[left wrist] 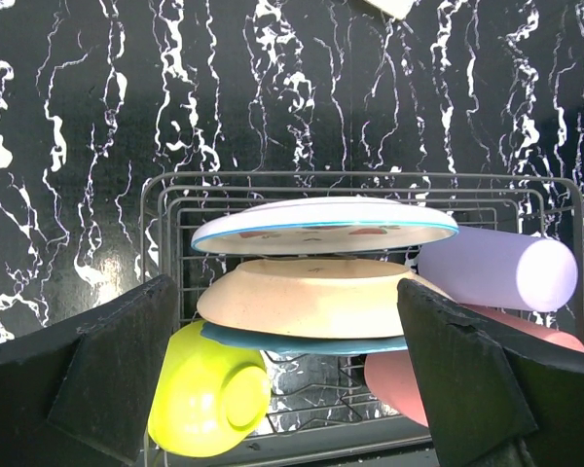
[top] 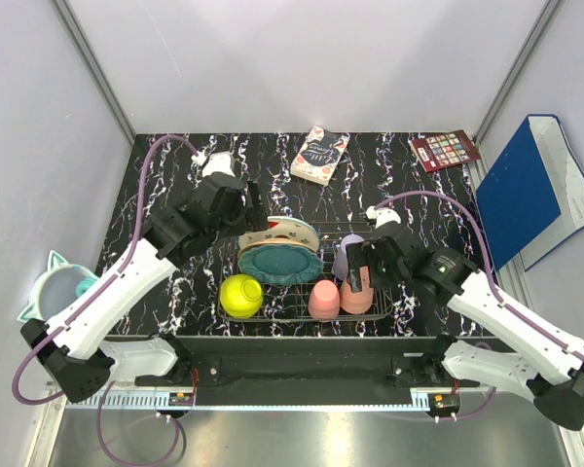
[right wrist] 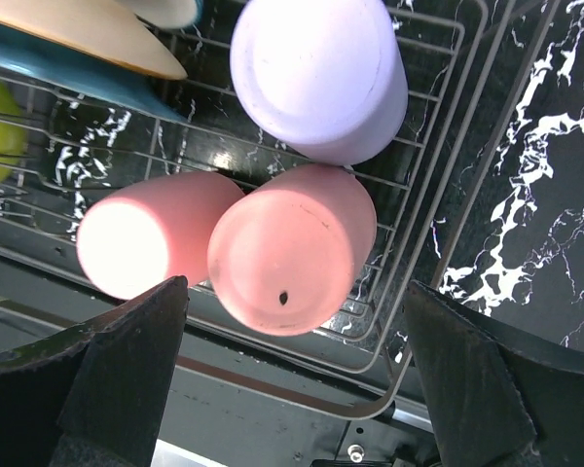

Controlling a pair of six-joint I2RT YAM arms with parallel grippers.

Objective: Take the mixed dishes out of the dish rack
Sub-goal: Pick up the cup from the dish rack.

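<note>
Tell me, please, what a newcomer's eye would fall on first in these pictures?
The grey wire-grid dish rack in the middle of the black white-veined table stands out, crowded with colour: a yellow-green bowl at its front left, two salmon-pink cups and a lilac cup on its right, white, peach and teal plates overlapping between. The left claw and right claw both hang open near it.

Table (top: 165, 185): black, with white marble veins.
Book (top: 319, 156): pale cover, flat at the far edge, near the middle.
Booklet (top: 445, 150): dark red, grid of small squares, far right corner.
Folder (top: 526, 190): blue, beside the table's right edge.
Bowl (top: 54, 287): mint, eared, off the left edge.
</note>
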